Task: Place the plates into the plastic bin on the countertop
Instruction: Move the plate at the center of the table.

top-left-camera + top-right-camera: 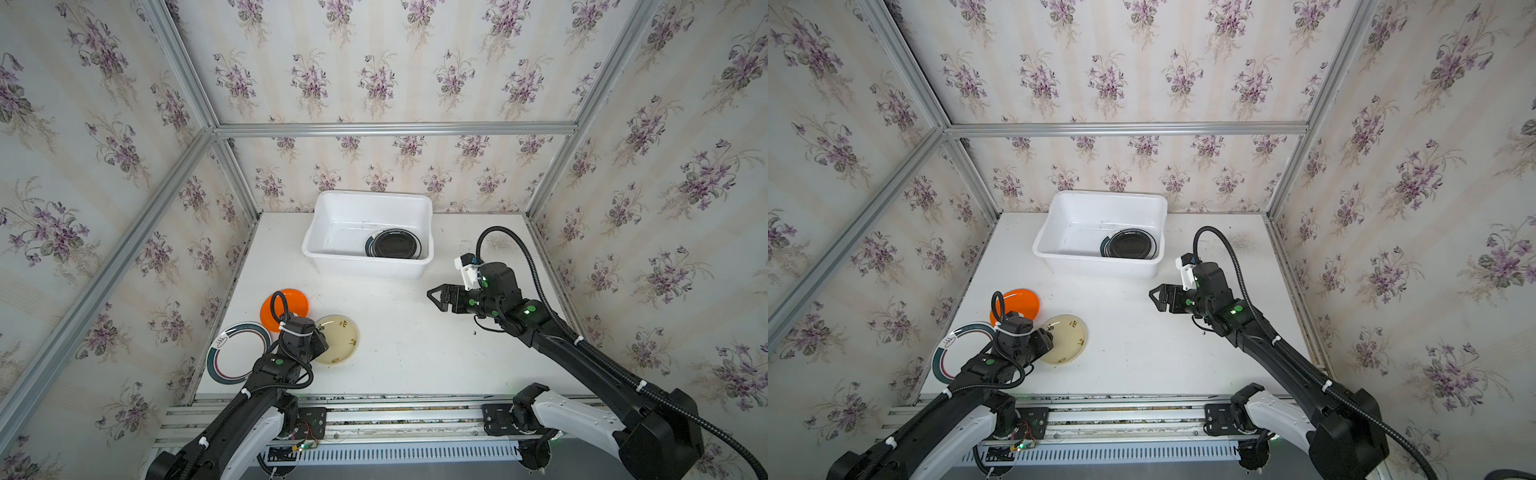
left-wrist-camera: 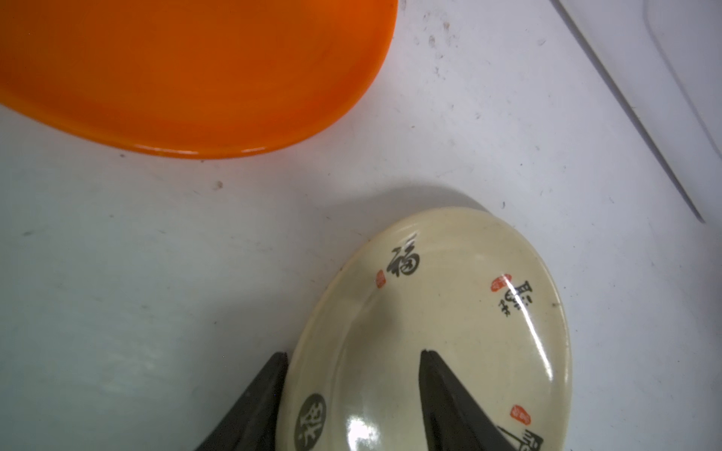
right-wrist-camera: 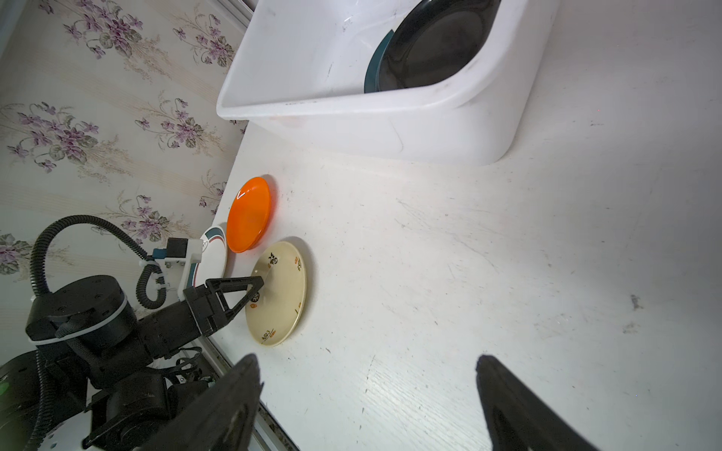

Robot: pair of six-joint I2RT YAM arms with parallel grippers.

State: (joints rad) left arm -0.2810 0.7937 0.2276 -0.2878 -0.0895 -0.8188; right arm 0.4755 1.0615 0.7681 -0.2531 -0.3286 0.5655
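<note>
Cream plate (image 2: 449,312): your left gripper (image 2: 352,353) straddles its rim, jaws spread, one finger outside, one inside. Your right gripper (image 3: 367,356) hangs spread wide above the countertop (image 3: 508,254).

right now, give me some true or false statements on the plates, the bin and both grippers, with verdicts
1. The white rectangular plastic bin holds a black round plate. True.
2. The orange round plate lies in the bin. False: it lies on the white countertop.
3. The jaws of the left gripper straddle the rim of the cream round plate with black characters. True.
4. The right gripper holds a plate. False: it is open and empty.
5. Four plates lie outside the bin. False: three, counting the white teal-rimmed plate.
</note>
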